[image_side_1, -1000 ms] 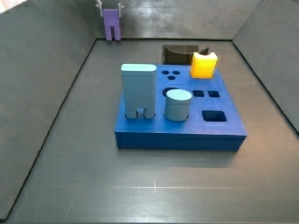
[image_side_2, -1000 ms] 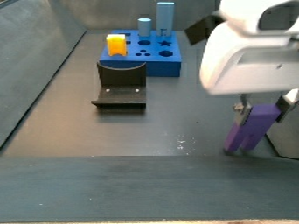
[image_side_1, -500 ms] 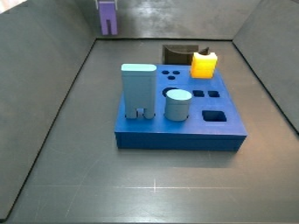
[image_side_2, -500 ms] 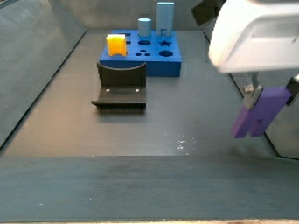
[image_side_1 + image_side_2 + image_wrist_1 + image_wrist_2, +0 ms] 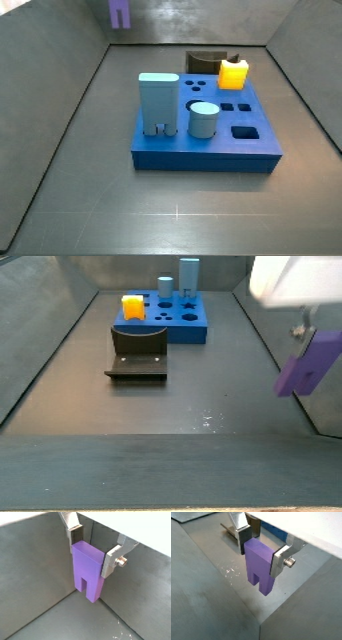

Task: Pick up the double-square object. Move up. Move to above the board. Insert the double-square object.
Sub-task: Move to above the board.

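The gripper (image 5: 95, 546) hangs in the air by the enclosure wall, well apart from the board (image 5: 207, 150), with the double-square object (image 5: 88, 571) clamped upright between its fingers (image 5: 112, 557), prongs down and clear of the floor. On the board in a side view, the tall block (image 5: 158, 102) stands at the near left with the cylinder (image 5: 203, 119) just beside it on the right, and the yellow block (image 5: 234, 72) sits at the far right corner. The fixture (image 5: 138, 359) stands on the floor just beside the board.
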Motion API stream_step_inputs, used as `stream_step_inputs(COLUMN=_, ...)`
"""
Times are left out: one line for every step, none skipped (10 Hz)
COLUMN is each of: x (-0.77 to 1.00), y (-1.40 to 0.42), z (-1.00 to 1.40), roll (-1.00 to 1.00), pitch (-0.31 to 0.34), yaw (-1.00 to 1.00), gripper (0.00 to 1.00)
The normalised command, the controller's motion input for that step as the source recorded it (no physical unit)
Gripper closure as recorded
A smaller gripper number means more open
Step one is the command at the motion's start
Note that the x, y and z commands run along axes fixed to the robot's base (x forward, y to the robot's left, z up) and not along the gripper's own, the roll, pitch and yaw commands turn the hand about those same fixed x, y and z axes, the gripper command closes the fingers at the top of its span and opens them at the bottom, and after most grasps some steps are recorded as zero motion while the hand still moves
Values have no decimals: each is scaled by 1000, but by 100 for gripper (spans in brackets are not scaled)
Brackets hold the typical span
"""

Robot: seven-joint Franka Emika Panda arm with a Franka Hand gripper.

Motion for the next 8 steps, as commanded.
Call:
stream_step_inputs(x=-111, y=-93, z=1000, roll=119, pitch=37, yaw=20, gripper=100)
stream_step_inputs(x=-108, y=-90, z=1000, roll=117, pitch=36, yaw=18, gripper=100)
stream_step_inputs(x=-104, y=-86, z=1000, roll=118, pitch=42, yaw=19, gripper=100)
stream_step_inputs(x=-99, y=-83, z=1000, roll=111, pitch=44, yaw=19, gripper=100)
stream_step_inputs(x=-94, y=-78, z=1000, roll=105, pitch=50, yaw=19, gripper=100)
stream_step_inputs(x=-89, y=-74, z=1000, roll=100, pitch=58, yaw=22, gripper=100)
stream_step_inputs(x=-79, y=-68, z=1000, roll=87, pitch=65, yaw=21, gripper=100)
stream_step_inputs(x=-75, y=-61, z=1000, roll=84, pitch=77, yaw=22, gripper=100)
